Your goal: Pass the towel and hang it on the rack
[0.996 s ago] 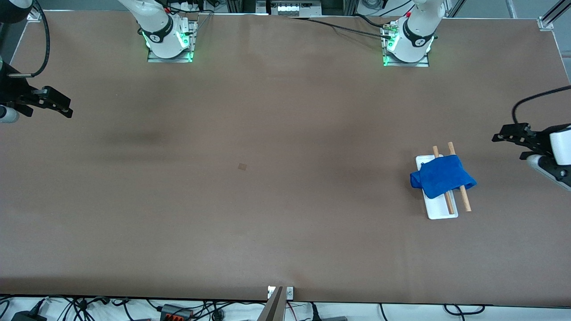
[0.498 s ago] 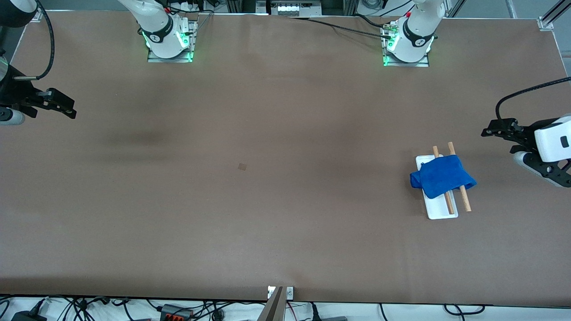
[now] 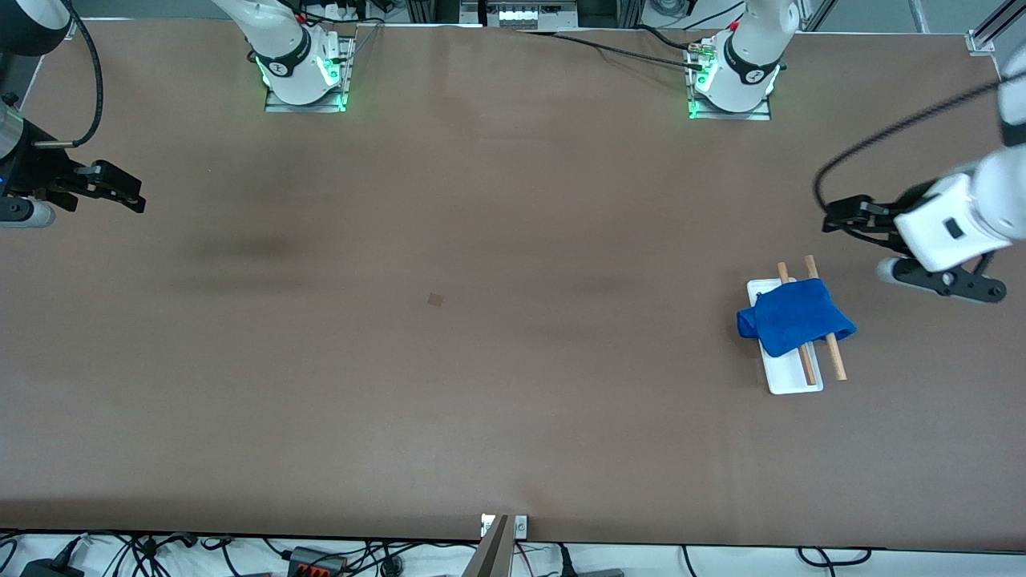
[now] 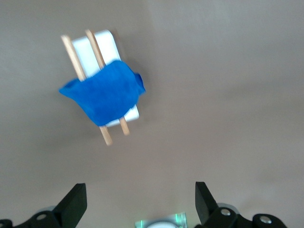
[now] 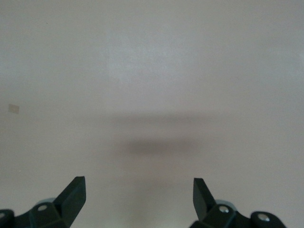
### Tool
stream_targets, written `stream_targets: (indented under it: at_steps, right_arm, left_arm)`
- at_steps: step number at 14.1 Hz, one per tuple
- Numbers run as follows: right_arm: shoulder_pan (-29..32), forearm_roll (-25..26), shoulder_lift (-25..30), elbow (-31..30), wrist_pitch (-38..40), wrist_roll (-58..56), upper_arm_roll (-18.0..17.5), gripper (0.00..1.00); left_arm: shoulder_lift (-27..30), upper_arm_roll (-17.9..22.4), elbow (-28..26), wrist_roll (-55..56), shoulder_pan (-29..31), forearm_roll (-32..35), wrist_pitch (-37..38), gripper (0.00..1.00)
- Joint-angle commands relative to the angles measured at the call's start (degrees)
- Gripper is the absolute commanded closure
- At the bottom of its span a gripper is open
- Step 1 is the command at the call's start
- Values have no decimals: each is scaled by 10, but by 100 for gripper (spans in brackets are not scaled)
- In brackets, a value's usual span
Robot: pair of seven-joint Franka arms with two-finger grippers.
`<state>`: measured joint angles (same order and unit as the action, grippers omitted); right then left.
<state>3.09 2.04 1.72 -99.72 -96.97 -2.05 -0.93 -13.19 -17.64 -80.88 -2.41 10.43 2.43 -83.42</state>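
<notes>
The bright blue towel (image 3: pixel 793 319) lies draped over the two wooden rods of the rack (image 3: pixel 789 383), toward the left arm's end of the table. Both also show in the left wrist view, the towel (image 4: pixel 104 92) over the rack (image 4: pixel 99 42). My left gripper (image 3: pixel 835 216) is open and empty, up in the air over bare table beside the rack. In its own view the gripper (image 4: pixel 137 202) has its fingers wide apart. My right gripper (image 3: pixel 132 196) is open and empty, waiting over the table edge at the right arm's end, its fingers apart in its own view (image 5: pixel 138 197).
A small brown patch (image 3: pixel 435 299) marks the table's middle. The two arm bases (image 3: pixel 303 68) (image 3: pixel 731 76) stand along the edge farthest from the front camera. Cables hang below the table's near edge.
My left gripper has swung in from the table's end toward the rack and risen. My right gripper has shifted slightly inward. The towel and rack have not moved.
</notes>
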Motion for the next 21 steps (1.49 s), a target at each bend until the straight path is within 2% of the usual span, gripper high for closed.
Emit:
stream_targets:
  at_steps: [1, 3, 4, 6, 21]
  right_arm:
    - [2, -10, 14, 1, -7, 3, 1, 0]
    - [2, -7, 15, 1, -8, 2, 1, 0]
    - [2, -7, 15, 1, -7, 2, 1, 0]
    - [2, -7, 15, 5, -4, 1, 1, 0]
    - [3, -10, 14, 4, 5, 4, 2, 0]
  left_arm:
    - [98, 72, -132, 8, -50, 2, -81, 0]
    - [105, 158, -139, 23, -122, -25, -81, 0]
    - [113, 178, -143, 52, -138, -35, -82, 0]
    - [123, 180, -156, 125, -139, -59, -83, 0]
    - [119, 180, -150, 130, -142, -54, -80, 0]
